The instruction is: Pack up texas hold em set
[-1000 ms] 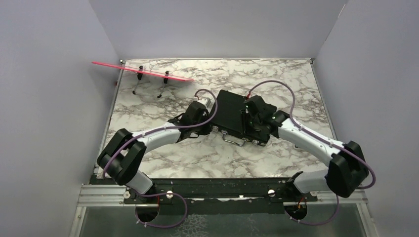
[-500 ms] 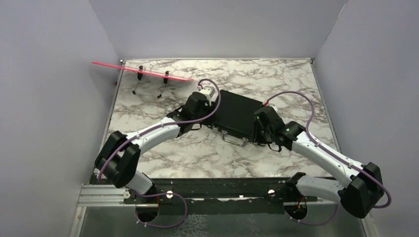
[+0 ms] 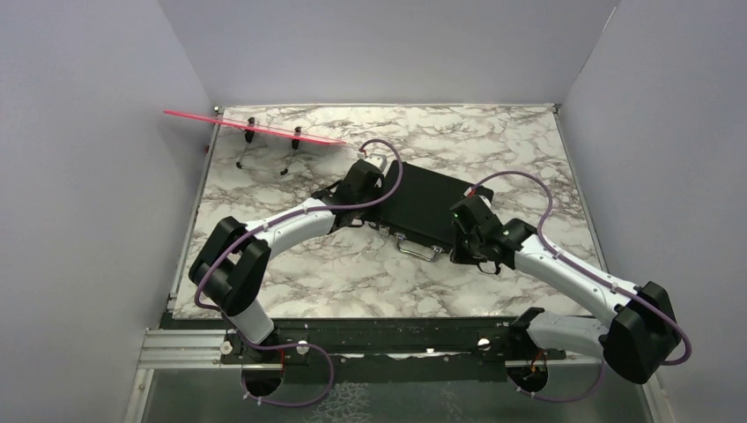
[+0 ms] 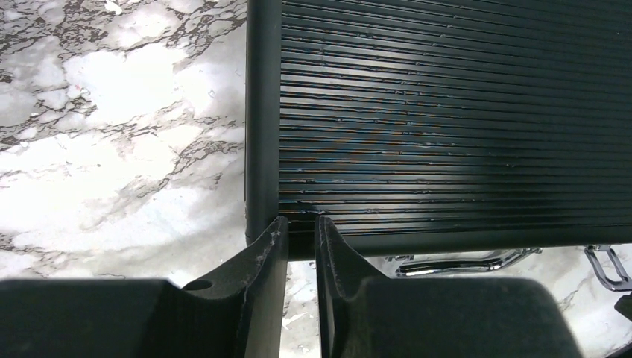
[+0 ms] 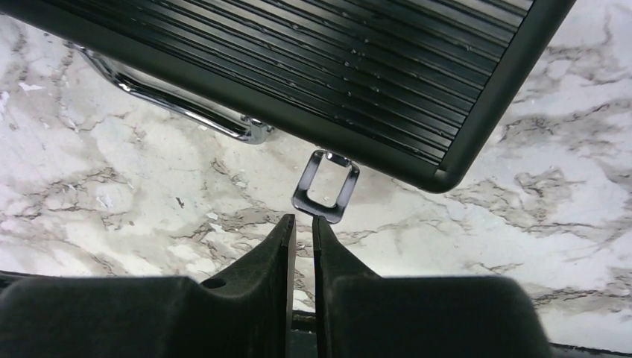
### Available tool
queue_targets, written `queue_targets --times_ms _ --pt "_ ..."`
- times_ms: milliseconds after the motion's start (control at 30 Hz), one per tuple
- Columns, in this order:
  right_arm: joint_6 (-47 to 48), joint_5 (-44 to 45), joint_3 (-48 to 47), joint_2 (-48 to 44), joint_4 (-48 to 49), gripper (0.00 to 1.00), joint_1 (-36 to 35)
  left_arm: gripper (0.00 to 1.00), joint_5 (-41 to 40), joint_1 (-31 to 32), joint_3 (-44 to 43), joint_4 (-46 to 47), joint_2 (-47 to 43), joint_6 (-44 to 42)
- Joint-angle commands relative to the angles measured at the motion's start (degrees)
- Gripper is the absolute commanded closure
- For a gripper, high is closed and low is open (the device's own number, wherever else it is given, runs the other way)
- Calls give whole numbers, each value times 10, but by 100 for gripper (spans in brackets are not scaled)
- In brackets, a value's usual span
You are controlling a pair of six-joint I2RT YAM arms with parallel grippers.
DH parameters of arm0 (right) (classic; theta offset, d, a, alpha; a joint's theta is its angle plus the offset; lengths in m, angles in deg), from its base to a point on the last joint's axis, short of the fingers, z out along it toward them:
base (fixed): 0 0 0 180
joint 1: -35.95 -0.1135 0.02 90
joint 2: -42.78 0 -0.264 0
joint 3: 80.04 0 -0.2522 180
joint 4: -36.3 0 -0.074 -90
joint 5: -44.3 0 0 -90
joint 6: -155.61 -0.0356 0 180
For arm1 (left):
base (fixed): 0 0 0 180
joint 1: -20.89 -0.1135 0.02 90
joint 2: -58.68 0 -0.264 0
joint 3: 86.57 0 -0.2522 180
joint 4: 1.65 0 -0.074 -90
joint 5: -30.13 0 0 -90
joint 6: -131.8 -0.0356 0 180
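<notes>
The black ribbed poker case (image 3: 423,204) lies shut on the marble table, its metal handle (image 3: 418,249) toward the near edge. Chips, cards and buttons are hidden inside. My left gripper (image 3: 373,179) is at the case's near-left corner. In the left wrist view it (image 4: 302,221) is shut and empty, tips against the case (image 4: 447,112) edge. My right gripper (image 3: 464,240) is at the case's near-right corner. In the right wrist view it (image 5: 304,220) is shut and empty, tips just below a hanging metal latch loop (image 5: 326,186) on the case (image 5: 335,52).
A pink strip on wire legs (image 3: 255,126) stands at the far left of the table. Grey walls close in both sides and the back. The handle (image 5: 171,97) and a second latch (image 4: 607,265) stick out along the case's near side.
My right gripper has come off the lid and moved to the case's near-right corner by the latch. My left gripper has moved up a little at the near-left corner.
</notes>
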Motion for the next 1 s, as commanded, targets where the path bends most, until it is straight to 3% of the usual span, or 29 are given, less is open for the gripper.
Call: queue_targets --times_ms 0,200,700,967 --pt "-1 -14 19 17 16 86 -3 79 -32 2 15 -53 14 -9" --pt "-13 1 27 35 28 89 -3 88 -33 2 15 -53 16 -12" --pt "-15 109 -6 115 84 90 -3 90 -21 2 12 -54 14 -19" --pt "38 64 -9 42 85 86 -3 90 6 2 8 -53 -26 -20"
